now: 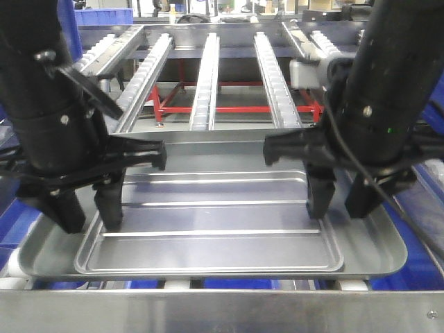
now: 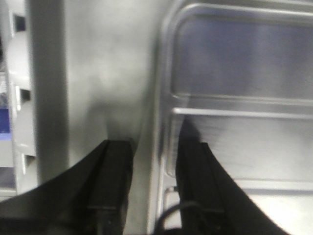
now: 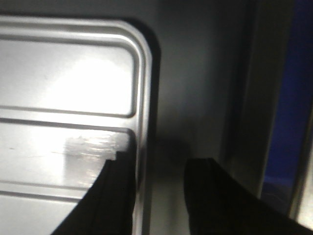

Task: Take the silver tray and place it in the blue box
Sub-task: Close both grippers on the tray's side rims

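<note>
Nearest, a steel frame bar [image 1: 208, 309] is seen along the bottom edge of the front view. Just behind it the larger plain tray [image 1: 388, 257] is carried on rollers. The silver tray [image 1: 215, 246] lies flat inside it, close to its near rim and well short of its left and right rims; no lift is visible. The left gripper [image 1: 88, 208] is lowered over the silver tray's left rim, with one finger inside on the ridged floor and one outside on the larger tray's floor. The jaws are spread and nothing is pinched. The right gripper [image 1: 341, 198] is set the same way over the right rim, unclenched, the rim between its fingers. Beyond them the roller rails [image 1: 206, 83] and a red frame [image 1: 236, 109] are seen. Blue plastic [image 1: 10, 222] shows beside the larger tray, but the blue box cannot be made out with certainty. Progress is judged early: both approaches are done, while the grasp, the lift, the transfer and the placement are all left.
</note>
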Available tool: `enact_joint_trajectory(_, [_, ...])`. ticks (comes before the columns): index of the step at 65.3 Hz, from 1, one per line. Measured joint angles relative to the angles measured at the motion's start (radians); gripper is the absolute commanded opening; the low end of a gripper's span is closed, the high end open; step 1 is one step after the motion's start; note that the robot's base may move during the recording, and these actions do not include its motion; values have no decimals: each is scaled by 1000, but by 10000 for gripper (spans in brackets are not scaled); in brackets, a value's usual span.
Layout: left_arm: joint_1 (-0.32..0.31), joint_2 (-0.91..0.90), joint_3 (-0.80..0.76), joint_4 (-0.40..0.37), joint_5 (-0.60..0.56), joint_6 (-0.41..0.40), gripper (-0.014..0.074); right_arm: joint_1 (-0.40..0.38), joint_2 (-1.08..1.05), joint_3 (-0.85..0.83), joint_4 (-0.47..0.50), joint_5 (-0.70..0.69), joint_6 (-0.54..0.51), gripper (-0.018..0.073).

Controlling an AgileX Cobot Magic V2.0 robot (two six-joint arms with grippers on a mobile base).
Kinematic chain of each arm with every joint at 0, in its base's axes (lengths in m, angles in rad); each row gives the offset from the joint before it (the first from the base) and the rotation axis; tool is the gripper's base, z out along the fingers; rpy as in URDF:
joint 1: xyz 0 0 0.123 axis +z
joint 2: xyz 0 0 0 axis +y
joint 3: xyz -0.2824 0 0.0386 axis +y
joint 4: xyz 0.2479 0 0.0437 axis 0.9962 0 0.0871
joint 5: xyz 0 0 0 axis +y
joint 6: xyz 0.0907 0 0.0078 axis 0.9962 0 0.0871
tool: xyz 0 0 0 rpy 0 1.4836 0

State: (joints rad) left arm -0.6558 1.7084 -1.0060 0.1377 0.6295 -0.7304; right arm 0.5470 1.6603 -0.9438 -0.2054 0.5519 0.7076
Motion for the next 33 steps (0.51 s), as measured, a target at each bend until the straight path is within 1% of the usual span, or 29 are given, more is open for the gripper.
enact_joint_trajectory(33, [2,2,-2,-4,-2,0,155,0,10,0,0,-6,0,373])
